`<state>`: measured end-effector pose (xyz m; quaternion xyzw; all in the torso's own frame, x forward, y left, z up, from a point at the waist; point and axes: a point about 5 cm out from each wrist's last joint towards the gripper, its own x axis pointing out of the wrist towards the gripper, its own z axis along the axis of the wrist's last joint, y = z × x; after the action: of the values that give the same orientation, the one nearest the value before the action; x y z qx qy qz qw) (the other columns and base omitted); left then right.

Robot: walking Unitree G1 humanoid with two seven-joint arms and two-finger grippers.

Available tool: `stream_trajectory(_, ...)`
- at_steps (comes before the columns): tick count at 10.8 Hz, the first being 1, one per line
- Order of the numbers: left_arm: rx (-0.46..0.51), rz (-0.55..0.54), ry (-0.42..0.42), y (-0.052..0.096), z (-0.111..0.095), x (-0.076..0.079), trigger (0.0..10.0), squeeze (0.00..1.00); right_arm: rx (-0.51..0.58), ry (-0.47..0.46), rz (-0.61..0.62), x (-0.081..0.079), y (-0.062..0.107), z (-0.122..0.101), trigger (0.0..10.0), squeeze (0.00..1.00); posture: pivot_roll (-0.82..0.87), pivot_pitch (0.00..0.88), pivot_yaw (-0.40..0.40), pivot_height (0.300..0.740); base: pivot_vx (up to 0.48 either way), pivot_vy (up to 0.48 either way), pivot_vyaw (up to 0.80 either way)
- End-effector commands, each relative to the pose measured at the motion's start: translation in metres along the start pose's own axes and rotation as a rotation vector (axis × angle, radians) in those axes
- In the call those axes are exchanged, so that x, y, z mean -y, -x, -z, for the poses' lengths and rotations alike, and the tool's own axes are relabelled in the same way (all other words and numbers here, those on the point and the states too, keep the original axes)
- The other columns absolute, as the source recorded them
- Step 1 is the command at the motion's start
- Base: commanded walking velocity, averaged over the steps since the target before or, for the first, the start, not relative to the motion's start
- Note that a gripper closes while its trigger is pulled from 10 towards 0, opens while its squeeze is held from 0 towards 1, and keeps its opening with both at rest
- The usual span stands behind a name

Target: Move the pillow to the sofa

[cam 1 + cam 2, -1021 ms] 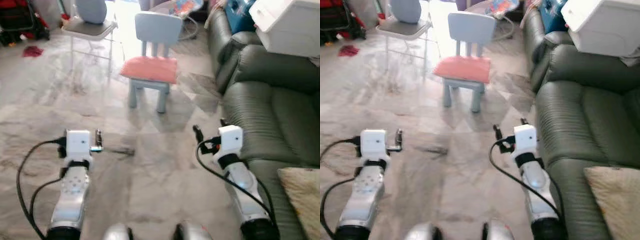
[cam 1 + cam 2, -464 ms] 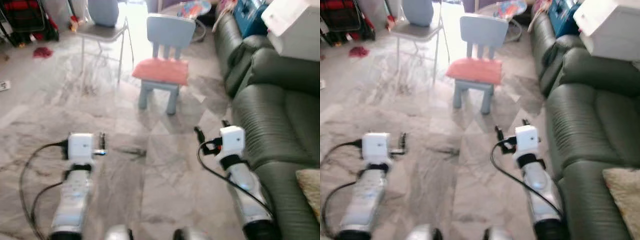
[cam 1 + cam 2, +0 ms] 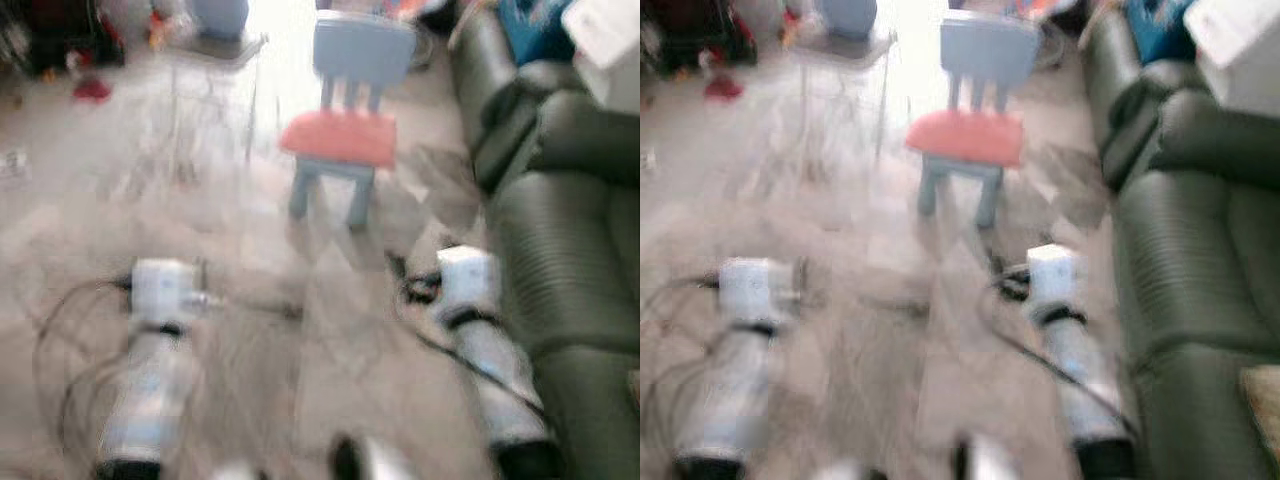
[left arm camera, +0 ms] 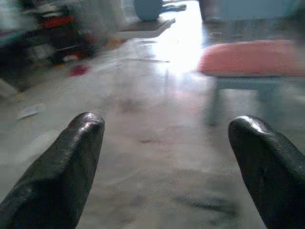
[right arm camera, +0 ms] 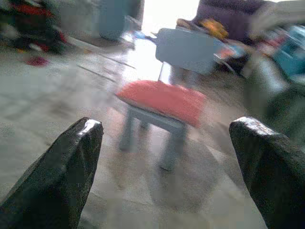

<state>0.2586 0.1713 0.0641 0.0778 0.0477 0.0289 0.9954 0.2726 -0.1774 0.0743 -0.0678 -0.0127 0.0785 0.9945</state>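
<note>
Approach phase, head views blurred. Red pillow (image 3: pixel 965 138) on the seat of a small blue chair (image 3: pixel 362 48), far centre, left of the green sofa (image 3: pixel 1200 230). Left gripper (image 4: pixel 167 167) and right gripper (image 5: pixel 167 164) — both wide open, empty — held low over bare floor (image 3: pixel 90 230), pillow well ahead, nearer the right jaws. Best done by closing in squarely before reaching — grasping at the cushion's near edge.

— What's unclear here?
— Both eye views are smeared with blur. The sofa (image 3: pixel 1200 240) runs off the edge at three o'clock, and a pale cushion corner (image 3: pixel 1265 395) at four o'clock is cut off.
— And far back?
— Red clutter (image 3: pixel 92 90) at eleven o'clock, too blurred to identify.
</note>
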Motion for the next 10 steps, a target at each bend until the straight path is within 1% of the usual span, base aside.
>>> stream_trajectory(1,0.005,-0.024,-0.022,0.0006,-0.0004,-0.0116,10.0,0.0,0.032,-0.01,-0.013,-0.0049,-0.0039,-0.0073,10.0,0.0,-0.03,0.105,-0.034,0.74,0.356,0.319,0.0)
stream_trajectory(3,0.012,-0.017,-0.028,0.001,-0.0008,-0.0098,10.0,0.0,0.033,-0.01,-0.014,-0.0053,-0.0043,-0.0077,10.0,0.0,-0.03,0.1,-0.034,0.74,0.358,0.319,-0.58)
stream_trajectory(4,0.02,-0.011,-0.039,0.0008,-0.0018,-0.0092,10.0,0.0,0.031,-0.012,-0.015,-0.0058,-0.0046,-0.0073,10.0,0.0,-0.03,0.098,-0.034,0.74,0.424,0.0,-0.56)
stream_trajectory(6,0.027,-0.007,-0.038,0.0004,-0.0034,-0.0073,10.0,0.0,0.029,-0.013,-0.016,-0.0062,-0.005,-0.0071,10.0,0.0,-0.03,0.11,-0.034,0.74,0.48,0.0,-0.8)
stream_trajectory(10,0.023,-0.026,-0.035,-0.0002,-0.0038,-0.0071,10.0,0.0,0.033,-0.018,-0.026,-0.0098,-0.0053,-0.0078,10.0,0.0,-0.03,0.115,-0.035,0.74,0.48,0.0,0.0)
